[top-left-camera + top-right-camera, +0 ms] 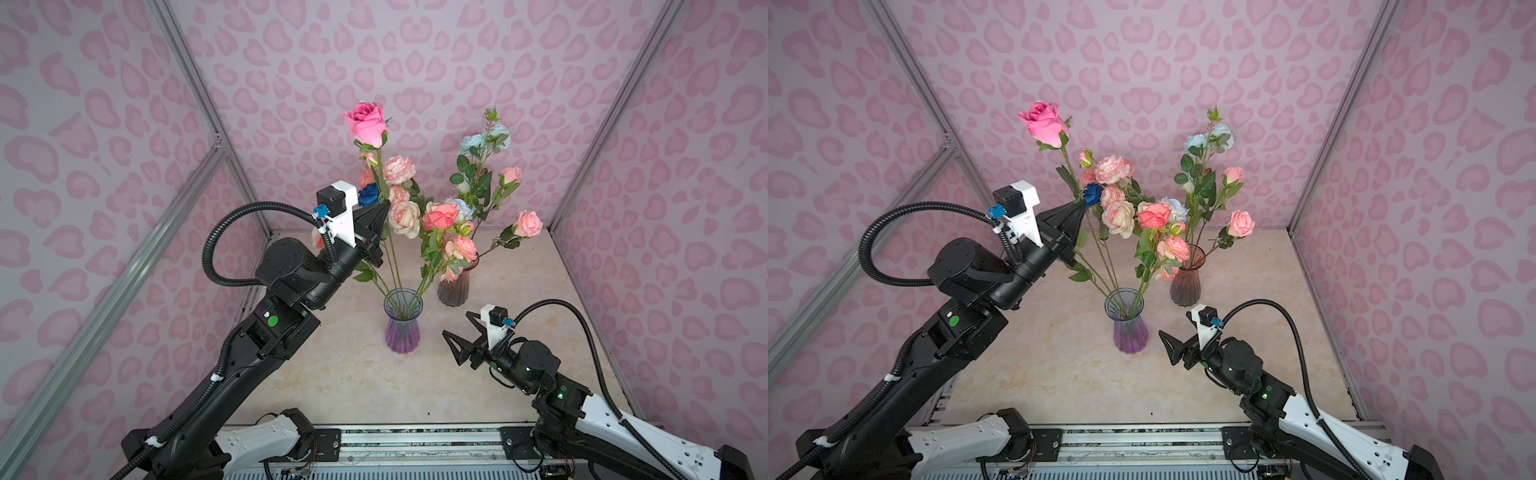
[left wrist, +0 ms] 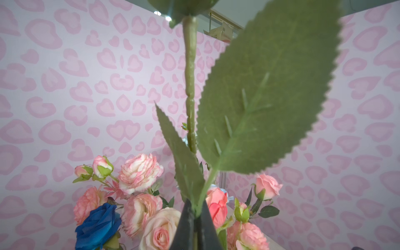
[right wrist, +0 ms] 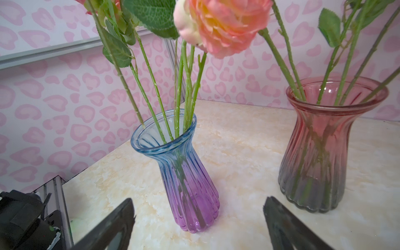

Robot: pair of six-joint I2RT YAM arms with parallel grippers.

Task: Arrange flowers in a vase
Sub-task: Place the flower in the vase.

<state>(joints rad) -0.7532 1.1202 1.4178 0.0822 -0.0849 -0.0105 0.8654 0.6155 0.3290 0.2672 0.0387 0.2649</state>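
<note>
**Pink rose being seated in the blue-to-purple vase**

The left end effector (image 1: pixel 386 205) is clamped tight on the green stem (image 2: pixel 190 86) of a tall pink rose (image 1: pixel 366 121). It grips just under a pair of leaves, and the bloom stands above every other flower. The step in hand looks like seating this rose in the blue-to-purple vase (image 1: pixel 402 328). That vase stands on the surface (image 1: pixel 353 386) below and holds several stems with peach, cream, coral and dark blue blooms. The rose's lower stem runs down toward the vase mouth, but I cannot tell whether its end is inside the rim.

The next move probably calls for lowering the stem straight down among the others. It should not snag leaves or tip the narrow vase, and the grip should loosen only afterwards.

Further right and back, a pink-to-grey vase (image 1: pixel 454 289) carries pale blue and pink flowers. Furthest right, the right end effector (image 1: pixel 456 323) hangs low near the blue-to-purple vase. Its jaws are wide apart, holding and touching nothing, and it is well placed to steady the glass.
</note>
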